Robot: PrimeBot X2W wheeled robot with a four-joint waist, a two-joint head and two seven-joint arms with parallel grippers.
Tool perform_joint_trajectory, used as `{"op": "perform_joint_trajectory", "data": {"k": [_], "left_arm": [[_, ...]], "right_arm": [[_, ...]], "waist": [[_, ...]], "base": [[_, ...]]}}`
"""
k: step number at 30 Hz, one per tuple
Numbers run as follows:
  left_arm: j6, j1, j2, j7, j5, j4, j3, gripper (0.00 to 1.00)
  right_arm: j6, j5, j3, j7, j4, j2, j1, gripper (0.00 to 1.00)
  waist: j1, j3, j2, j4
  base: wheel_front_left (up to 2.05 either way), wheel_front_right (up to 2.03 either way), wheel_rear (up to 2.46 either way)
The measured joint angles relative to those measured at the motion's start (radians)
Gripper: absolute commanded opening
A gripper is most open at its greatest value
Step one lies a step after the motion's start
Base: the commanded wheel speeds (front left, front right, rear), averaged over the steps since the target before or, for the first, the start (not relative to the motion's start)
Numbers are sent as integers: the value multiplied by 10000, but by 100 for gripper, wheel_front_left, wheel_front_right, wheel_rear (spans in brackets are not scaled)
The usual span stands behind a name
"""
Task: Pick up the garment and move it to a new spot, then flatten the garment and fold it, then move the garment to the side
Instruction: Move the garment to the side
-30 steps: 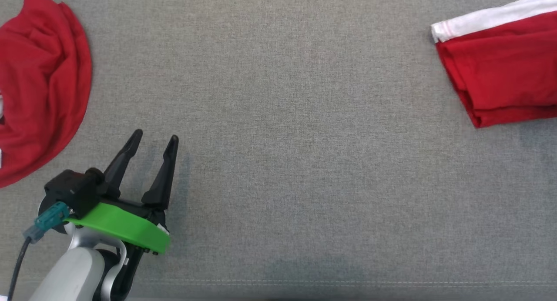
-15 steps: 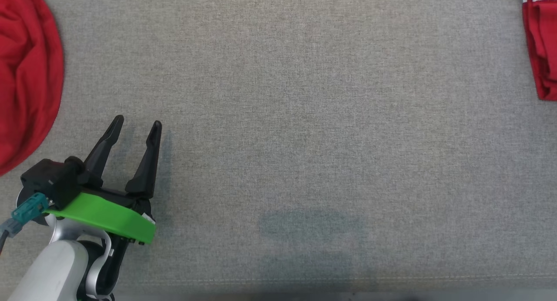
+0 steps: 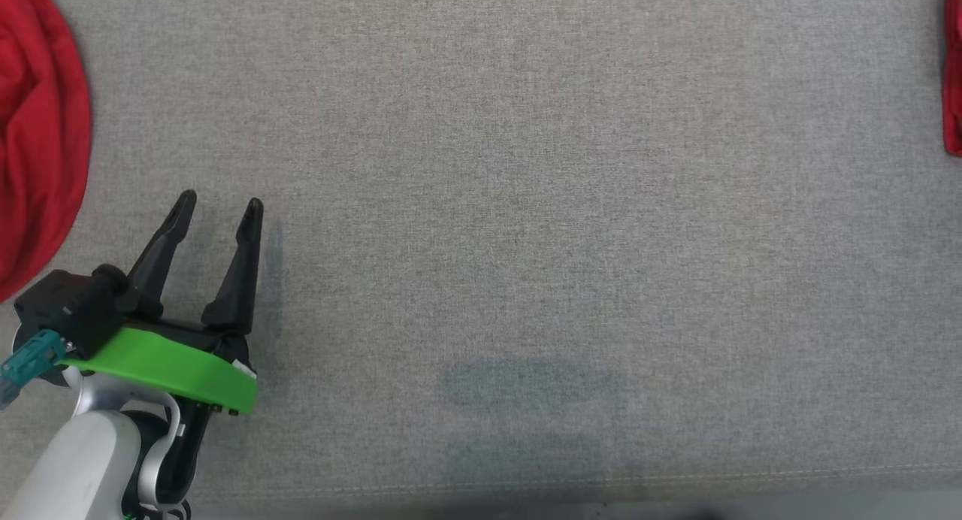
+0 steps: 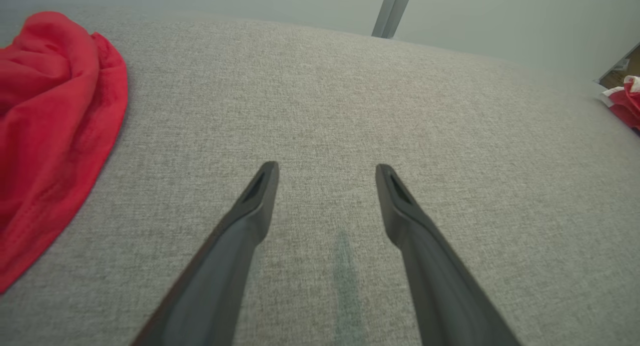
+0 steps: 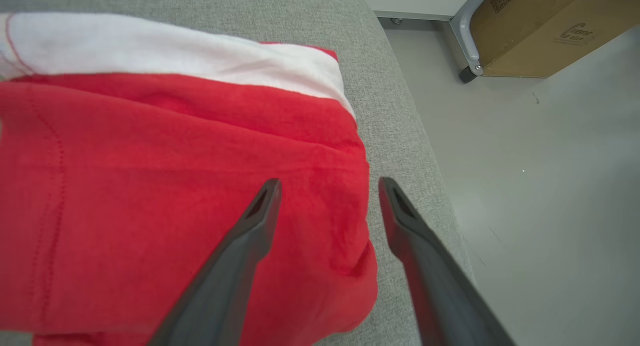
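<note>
Garment (image 5: 150,186) lies folded at the right edge of the grey cushion (image 3: 526,204), so the task looks nearly finished; right gripper (image 5: 327,186) gapes empty over it, left gripper (image 3: 222,204) gapes empty well apart.

A: Pose on left gripper (image 3: 221,201)?
B: Sits at lower left of head view. Points up, leaning slightly right. Jaws spread wide, nothing between. Confirmed in left wrist view: both fingers (image 4: 240,236) long, dark, well apart.
A: Wrist and arm behind it?
B: Green collar (image 3: 161,366) at the finger base, teal connector (image 3: 26,355) on the outer side, pale forearm (image 3: 83,467) running off the bottom edge.
A: Right gripper (image 5: 329,182)?
B: Checked in right wrist view. Jaws apart, tips level, gripping nothing.
</note>
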Motion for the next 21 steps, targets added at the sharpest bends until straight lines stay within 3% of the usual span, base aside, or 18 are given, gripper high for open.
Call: {"op": "perform_joint_trajectory", "data": {"k": [7, 13, 21], "left_arm": [[38, 1, -115, -236, -109, 194, 102, 100], [38, 3, -382, -575, -288, 606, 159, 100], [-13, 111, -468, -880, -437, 1404, 360, 100]], "right_arm": [[-15, -184, -111, -982, 40, 123, -50, 100], [-21, -700, -330, -2757, -696, 153, -388, 100], [-94, -890, -362, -4619, -1346, 1007, 300, 100]], "waist": [[0, -225, 0, -230], [0, -678, 0, -397], [-1, -1581, 0, -503]], "base": [[0, 0, 0], [0, 0, 0], [0, 0, 0]]}}
